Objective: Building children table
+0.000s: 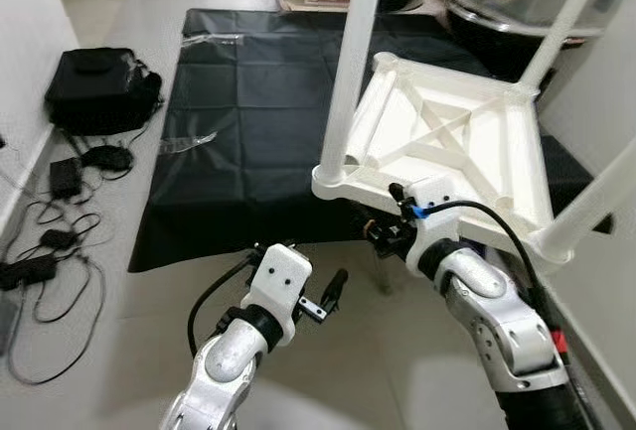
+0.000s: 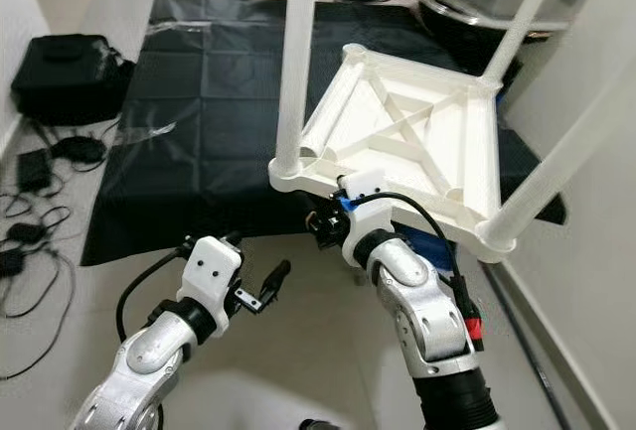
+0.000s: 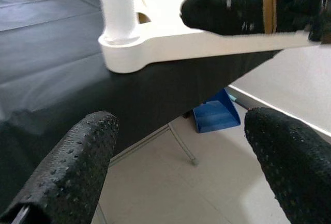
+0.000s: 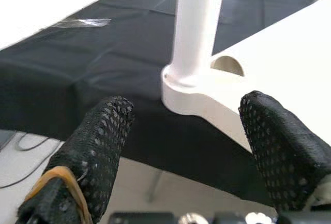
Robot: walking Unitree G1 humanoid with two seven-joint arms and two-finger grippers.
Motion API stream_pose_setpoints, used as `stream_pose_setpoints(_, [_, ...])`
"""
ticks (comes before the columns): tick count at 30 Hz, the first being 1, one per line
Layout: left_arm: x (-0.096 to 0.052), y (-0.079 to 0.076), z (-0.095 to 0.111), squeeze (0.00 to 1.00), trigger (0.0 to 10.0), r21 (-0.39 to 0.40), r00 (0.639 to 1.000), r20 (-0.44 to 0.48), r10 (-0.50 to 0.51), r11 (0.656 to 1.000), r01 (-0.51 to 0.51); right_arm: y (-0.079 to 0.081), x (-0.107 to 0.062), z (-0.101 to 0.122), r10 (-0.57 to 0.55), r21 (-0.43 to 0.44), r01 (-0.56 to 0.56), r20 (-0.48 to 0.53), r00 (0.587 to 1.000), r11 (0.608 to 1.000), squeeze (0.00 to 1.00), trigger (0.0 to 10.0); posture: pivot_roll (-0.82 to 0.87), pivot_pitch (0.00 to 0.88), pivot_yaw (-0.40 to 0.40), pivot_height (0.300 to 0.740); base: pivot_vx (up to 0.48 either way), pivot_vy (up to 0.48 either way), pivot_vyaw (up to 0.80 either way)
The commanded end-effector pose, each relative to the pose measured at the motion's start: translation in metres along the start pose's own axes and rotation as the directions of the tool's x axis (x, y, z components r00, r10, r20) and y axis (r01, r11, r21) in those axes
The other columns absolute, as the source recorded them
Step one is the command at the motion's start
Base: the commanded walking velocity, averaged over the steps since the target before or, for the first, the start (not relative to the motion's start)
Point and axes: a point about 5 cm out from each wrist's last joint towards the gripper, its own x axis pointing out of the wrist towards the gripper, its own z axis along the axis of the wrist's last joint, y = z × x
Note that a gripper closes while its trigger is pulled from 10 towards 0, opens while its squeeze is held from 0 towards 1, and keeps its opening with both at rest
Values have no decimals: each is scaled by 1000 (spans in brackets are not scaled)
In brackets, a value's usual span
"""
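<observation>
Under table [image 1: 467,142] edge: right hand [image 4: 196,131] fingers spread (near corner leg [image 1: 350,63]); left hand [image 3: 181,151] spread, low.

Head stereo pair looks forward-down; wrist cameras sit close, both facing same white table [image 1: 447,142] corner.

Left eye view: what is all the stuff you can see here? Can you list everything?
children table: one, white, upside down on the black sheet, legs pointing up
table legs: three seen, white, at the table's corners
black sheet: one, black, spread over a low table
bag: one, black, on the floor at the left
chargers and cables: several, black, on the floor by the wall
blue dustpan: one, blue, under the sheet's edge
left gripper: silver arm, black jaws open, below the table corner
right gripper: black jaws open, at the table's near corner
</observation>
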Motion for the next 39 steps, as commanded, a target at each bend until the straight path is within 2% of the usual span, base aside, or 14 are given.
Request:
stream_pose_setpoints(1, [-1,1,-5,0,10000,-17,1000,-28,8,1000,-8,1,-2,-12,-48,-6,48,-29,998,999,0,10000,98,94,-78,740,0,480,0])
stream_pose_setpoints(4, [-1,2,-6,0,10000,-18,1000,-29,8,1000,-9,0,-6,-21,-108,6,108,-37,993,994,0,10000,100,97,-77,740,0,480,0])
stream_pose_setpoints(7, [-1,3,-6,0,10000,-8,999,-34,8,1000,-9,-8,-21,-28,-311,-6,311,3,950,950,0,10000,98,103,-68,740,0,480,0])
stream_pose_setpoints(10, [-2,3,-6,0,10000,-6,999,-36,9,1000,-9,-10,-24,-28,-344,-17,344,12,939,939,0,10000,98,103,-68,740,0,480,0])
stream_pose_setpoints(14, [-2,3,-6,0,10000,-2,999,-41,10,1000,-10,-7,-26,-31,-339,-28,339,-8,941,941,0,10000,100,108,-60,740,0,480,0])
stream_pose_setpoints(19, [-1,5,-7,0,10000,-11,999,-47,16,1000,-17,-5,-24,-34,-315,12,316,-30,948,949,0,10000,104,107,-60,740,0,0,0])
stream_pose_setpoints(27, [-1,8,-5,0,10000,-8,999,-36,35,999,-36,2,-21,-32,-302,-10,302,7,953,953,0,10000,110,111,-56,740,0,0,-600])
stream_pose_setpoints(39, [-1,7,-3,0,10000,-8,999,-26,34,999,-34,4,-21,-33,-291,-7,291,4,957,957,0,10000,109,114,-66,740,375,0,0])
